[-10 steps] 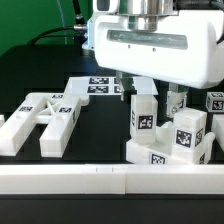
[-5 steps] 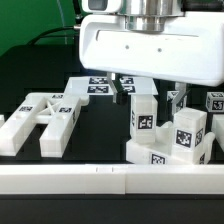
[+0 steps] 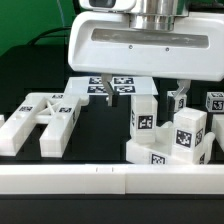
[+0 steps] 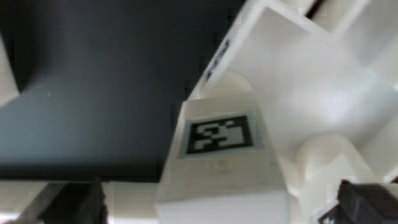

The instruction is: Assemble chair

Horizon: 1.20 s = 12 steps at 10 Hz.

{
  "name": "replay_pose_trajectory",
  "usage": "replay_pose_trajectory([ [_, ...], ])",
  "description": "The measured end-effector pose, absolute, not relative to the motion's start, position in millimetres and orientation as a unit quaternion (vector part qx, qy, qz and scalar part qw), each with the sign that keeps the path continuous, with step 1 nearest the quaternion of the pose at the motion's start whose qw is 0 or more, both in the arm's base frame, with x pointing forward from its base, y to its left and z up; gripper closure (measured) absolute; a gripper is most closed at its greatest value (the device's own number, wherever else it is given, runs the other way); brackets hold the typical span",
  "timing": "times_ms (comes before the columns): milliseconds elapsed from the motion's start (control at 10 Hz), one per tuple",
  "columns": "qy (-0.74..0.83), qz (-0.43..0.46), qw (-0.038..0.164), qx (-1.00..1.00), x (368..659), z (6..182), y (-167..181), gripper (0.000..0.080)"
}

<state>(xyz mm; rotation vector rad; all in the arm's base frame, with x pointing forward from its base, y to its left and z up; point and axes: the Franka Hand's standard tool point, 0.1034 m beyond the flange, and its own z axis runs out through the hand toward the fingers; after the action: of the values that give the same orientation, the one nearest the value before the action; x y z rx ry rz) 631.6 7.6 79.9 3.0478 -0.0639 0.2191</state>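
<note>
Shifted toward the exterior view's left over the last second: white two-finger gripper, which now hangs astride the upright white plastic post with a black-and-white tag. Reading: the post sits centred between the jaws, a line-up for grasping; no grasp yet made. Fingers: spread fully, holding nothing, no contact evident. Chair: chunky white square seat block carrying posts, exterior view's right; flat white H-shaped frame well apart, exterior view's left.

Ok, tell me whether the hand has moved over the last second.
Yes. Against the fixed marker board, the hand has shifted toward the exterior view's left.
</note>
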Motion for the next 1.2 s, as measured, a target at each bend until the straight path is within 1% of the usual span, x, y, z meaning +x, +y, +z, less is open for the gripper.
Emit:
replay_pose_trajectory([
  [100,0.014,0.071,0.048,0.996,632.4,80.5,6.9,0.015],
  [200,0.0,0.071,0.046,0.996,633.3,81.3,7.6,0.015],
  [300,0.0,0.071,0.046,0.996,633.3,81.1,7.3,0.0285],
  [400,-0.001,0.071,0.046,0.996,633.2,81.1,7.1,0.0285],
  [500,-0.003,0.071,0.046,0.996,633.2,81.0,7.1,0.0436],
  [600,-0.019,0.073,0.045,0.996,633.7,81.5,7.3,0.0505],
  [700,-0.018,0.073,0.045,0.996,633.8,81.6,7.2,0.0505],
  [1000,-0.127,0.078,0.035,0.988,633.8,81.5,7.4,0.0505],
  [1200,-0.242,0.078,0.019,0.967,633.0,81.0,4.0,0.0505],
])
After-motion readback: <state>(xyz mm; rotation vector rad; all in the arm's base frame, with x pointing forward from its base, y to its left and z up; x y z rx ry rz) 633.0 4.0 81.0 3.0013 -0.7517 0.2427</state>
